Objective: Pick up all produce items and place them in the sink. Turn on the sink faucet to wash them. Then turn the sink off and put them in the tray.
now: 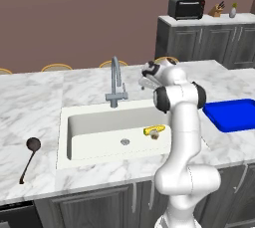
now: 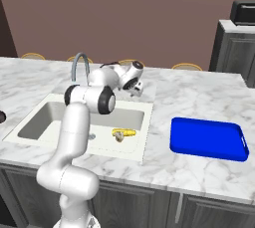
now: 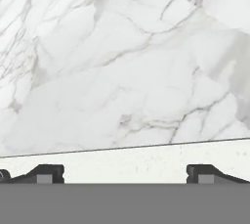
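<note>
**Produce in the basin, hand over the marble behind it**

From the left base view I see the corn cob (image 1: pixel 154 130) lying on the floor of the sink (image 1: pixel 89 137), toward the basin's right end, at about 3 o'clock from the round drain (image 1: pixel 125 142). The small beige item (image 1: pixel 156 135) sits touching it on the near side. The right base view agrees: the cob (image 2: pixel 124 133) and the beige piece (image 2: pixel 119 137) lie together near the basin's right wall.

The gripper (image 1: pixel 143 83) hangs over the counter (image 1: pixel 35 102) behind the sink's far right corner, at roughly 3 o'clock from the faucet (image 1: pixel 115 80) and clear of it. In the hand view the two finger tips (image 3: pixel 46 173) stand far apart at the bottom corners, jaws spread wide with nothing between them, looking down on veined marble and the pale sink edge.

The blue tray (image 1: pixel 233 114) rests on the counter well off to the right of the sink. Far left, a black ladle (image 1: pixel 30 155) lies on the marble at about 9 o'clock from the basin.
</note>
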